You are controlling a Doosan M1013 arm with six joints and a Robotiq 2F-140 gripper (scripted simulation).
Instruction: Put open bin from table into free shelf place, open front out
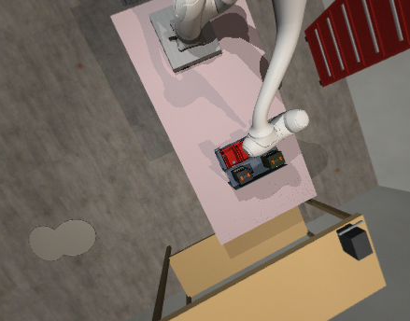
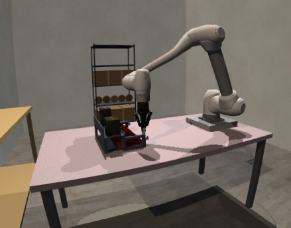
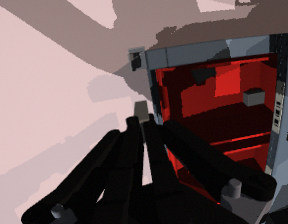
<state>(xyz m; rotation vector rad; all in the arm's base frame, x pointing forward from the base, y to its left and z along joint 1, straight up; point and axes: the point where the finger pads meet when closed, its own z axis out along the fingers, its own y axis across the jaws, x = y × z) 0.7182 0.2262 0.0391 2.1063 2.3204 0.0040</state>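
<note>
The shelf, a blue-grey rack (image 2: 105,143) (image 3: 192,56), stands on the table. Red bins (image 1: 233,155) (image 2: 128,142) sit side by side in it behind its front edge. In the wrist view the nearest-seen red bin (image 3: 205,115) holds a small grey block (image 3: 253,97); part of another red bin (image 3: 246,161) shows below it. Whether each stands fully level is hard to tell. My gripper (image 2: 144,133) (image 3: 142,110) is shut on a small grey piece, pointing down just outside the rack's front edge. The arm hides it and part of the row in the top view. No separate bin shows on the table.
Two dark boxes (image 1: 243,174) (image 1: 274,160) with orange marks stand on the rack's rear board. The rack's side frame and corner post (image 3: 136,59) rise close to the fingers. A wooden bench (image 1: 280,280) stands beyond the table's far end.
</note>
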